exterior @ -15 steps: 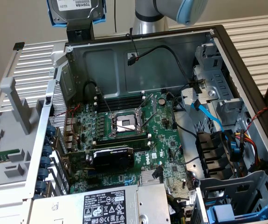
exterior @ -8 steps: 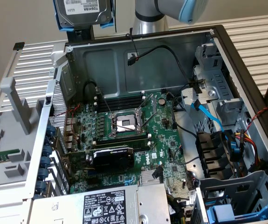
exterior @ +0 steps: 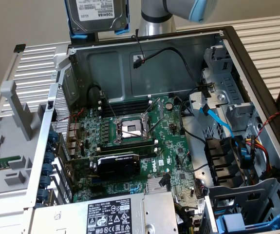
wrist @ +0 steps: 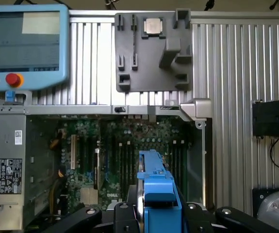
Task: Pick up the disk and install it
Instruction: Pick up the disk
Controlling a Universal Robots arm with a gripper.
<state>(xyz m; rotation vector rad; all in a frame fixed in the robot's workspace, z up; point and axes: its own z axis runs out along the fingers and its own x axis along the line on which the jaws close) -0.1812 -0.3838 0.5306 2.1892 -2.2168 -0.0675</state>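
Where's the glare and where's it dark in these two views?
Exterior view: even light, the ribbed table brightest, the case's back wall in shade. Wrist view: a pale bright patch on the pendant screen, the motherboard dim inside the case, the disk well lit.

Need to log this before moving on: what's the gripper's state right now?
The gripper: closed, holding the disk above the open computer case.
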